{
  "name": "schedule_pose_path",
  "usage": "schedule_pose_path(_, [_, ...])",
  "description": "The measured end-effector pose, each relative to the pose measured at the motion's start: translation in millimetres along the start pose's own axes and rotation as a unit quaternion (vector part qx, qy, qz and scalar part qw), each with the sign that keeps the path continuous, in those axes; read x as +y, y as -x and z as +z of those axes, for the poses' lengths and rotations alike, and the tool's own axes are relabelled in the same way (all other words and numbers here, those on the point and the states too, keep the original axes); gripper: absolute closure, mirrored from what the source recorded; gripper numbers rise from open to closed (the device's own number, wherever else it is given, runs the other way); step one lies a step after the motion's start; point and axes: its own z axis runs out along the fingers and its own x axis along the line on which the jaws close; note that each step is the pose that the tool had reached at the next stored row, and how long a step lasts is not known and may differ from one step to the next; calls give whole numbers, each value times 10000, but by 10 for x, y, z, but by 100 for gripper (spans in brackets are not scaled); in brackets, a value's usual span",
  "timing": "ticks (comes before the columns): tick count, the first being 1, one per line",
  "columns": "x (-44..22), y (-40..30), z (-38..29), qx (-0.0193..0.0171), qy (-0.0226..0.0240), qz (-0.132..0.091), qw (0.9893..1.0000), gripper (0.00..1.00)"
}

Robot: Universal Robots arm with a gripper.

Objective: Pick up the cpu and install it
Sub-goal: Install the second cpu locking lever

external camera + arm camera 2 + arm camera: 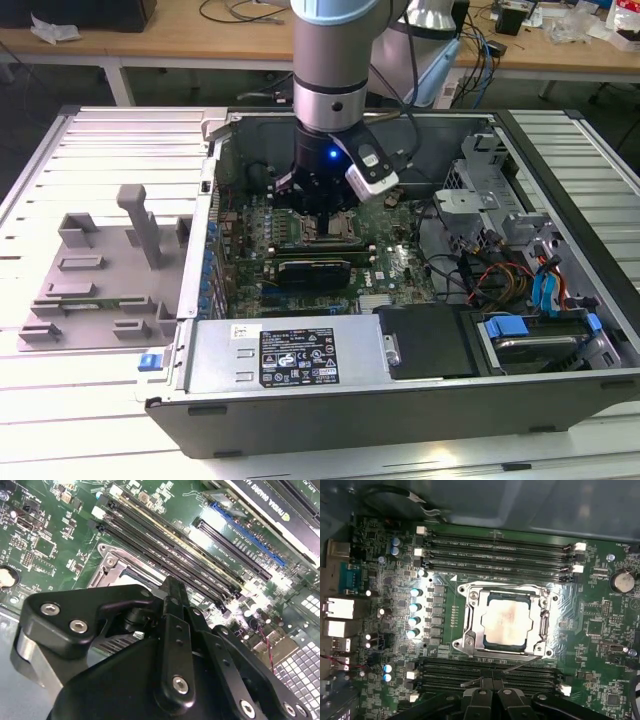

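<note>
We see the cpu [507, 621] lying flat inside the metal socket frame [468, 611] on the green motherboard [600, 630], between the memory slot banks [497, 555]. Our gripper [330, 215] hangs just above it inside the open computer case [330, 420], holding nothing. The jaws are together. A grey fixture tray [95, 290] sits on the desk at the exterior view's left.

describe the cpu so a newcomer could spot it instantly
Start with the open computer case and its green motherboard, then the silver socket frame between the banks of black memory slots. The cpu sits inside that frame, just beyond the hand: a flat square with a dull silver-grey top, the only smooth metal plate there.
</note>
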Motion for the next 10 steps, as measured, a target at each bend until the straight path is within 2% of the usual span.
schedule_pose_path(3, [-23, -6, 24, -1, 1, -41, 10000, 89])
schedule_pose_path(10, [-16, -62, 100, -3, 11, -71, 10000, 89])
